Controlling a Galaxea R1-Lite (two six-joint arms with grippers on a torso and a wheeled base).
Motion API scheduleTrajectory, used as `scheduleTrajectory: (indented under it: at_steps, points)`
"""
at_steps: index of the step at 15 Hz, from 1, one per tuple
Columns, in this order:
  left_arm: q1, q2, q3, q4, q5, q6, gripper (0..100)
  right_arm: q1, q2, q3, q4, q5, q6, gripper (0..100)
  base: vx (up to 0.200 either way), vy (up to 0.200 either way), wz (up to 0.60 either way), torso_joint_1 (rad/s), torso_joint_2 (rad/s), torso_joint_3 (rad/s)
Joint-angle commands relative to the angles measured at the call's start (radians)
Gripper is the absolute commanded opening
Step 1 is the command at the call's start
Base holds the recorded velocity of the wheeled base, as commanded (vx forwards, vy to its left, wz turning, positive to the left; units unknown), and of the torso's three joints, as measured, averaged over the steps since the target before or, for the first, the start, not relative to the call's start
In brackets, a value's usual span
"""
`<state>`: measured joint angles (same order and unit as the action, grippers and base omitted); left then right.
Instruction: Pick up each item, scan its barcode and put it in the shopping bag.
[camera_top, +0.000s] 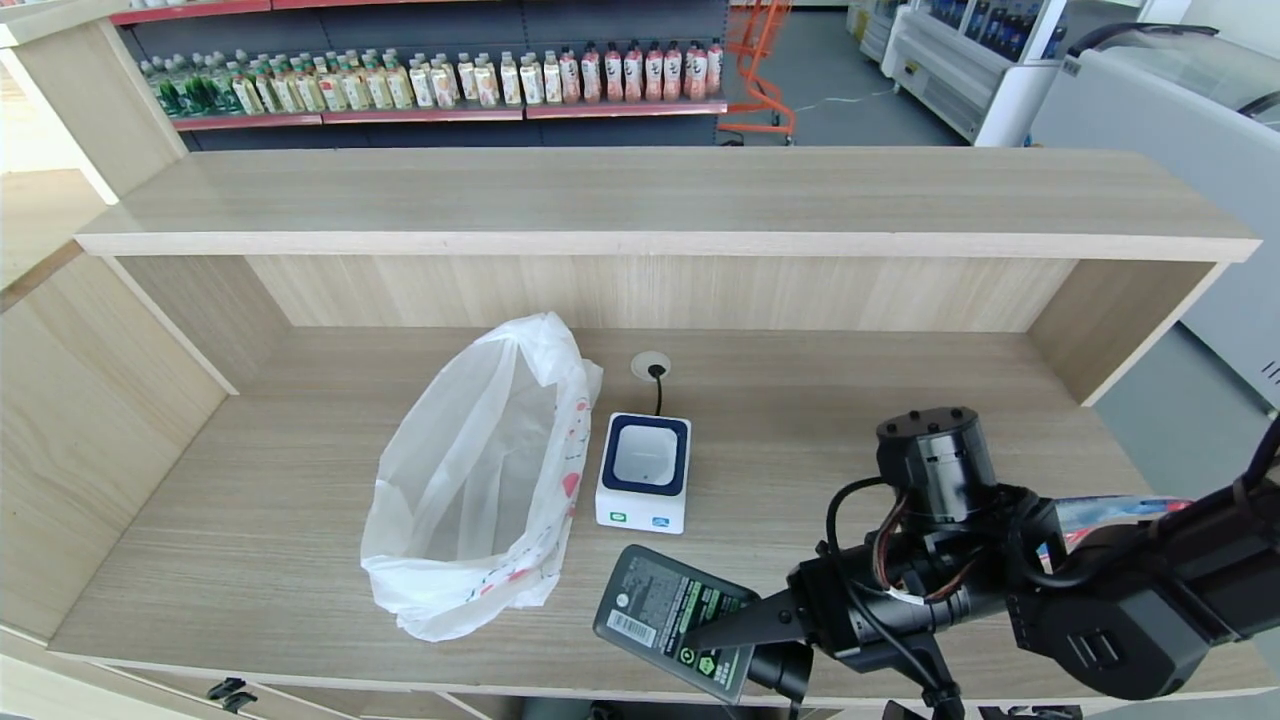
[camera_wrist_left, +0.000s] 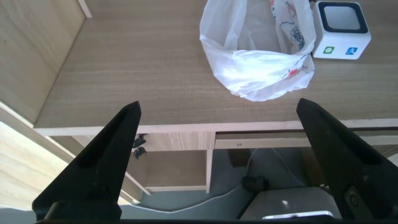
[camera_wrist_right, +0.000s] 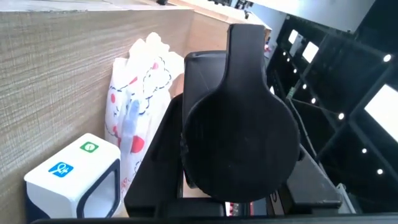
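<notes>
My right gripper (camera_top: 712, 632) is clamped on one edge of a dark flat bottle (camera_top: 655, 605), held over the front lip of the counter (camera_top: 250, 520), near the scanner (camera_top: 645, 470). Its barcode faces up (away from the scanner window), so a scan could miss, and an edge grip may let it slip off the lip. Bare wood lies right of the scanner, with the shopping bag (camera_top: 480, 480) just beside its left. My left gripper (camera_wrist_left: 219, 112) hangs spread, empty.

Colourful packet (camera_top: 1112, 512) mostly hidden.
</notes>
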<state>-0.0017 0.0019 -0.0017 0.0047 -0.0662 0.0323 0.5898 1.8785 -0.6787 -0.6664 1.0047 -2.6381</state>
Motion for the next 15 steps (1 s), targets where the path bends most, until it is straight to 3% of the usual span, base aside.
scheduleTrajectory:
  at_steps: [1,9,15]
  points:
    - [0.0,0.0,0.0,0.0,0.0,0.0,100,-0.007,0.004,-0.002,-0.004,0.0,0.0,0,0.0,0.0,0.0,0.0,0.0,0.0]
    - [0.0,0.0,0.0,0.0,0.0,0.0,100,-0.001,0.042,-0.117,-0.004,0.0,0.001,0,0.0,0.0,0.0,0.0,0.0,0.0]
    - [0.0,0.0,0.0,0.0,0.0,0.0,100,0.001,0.039,-0.114,-0.004,0.0,0.003,0,0.0,0.0,0.0,0.0,0.0,0.0]
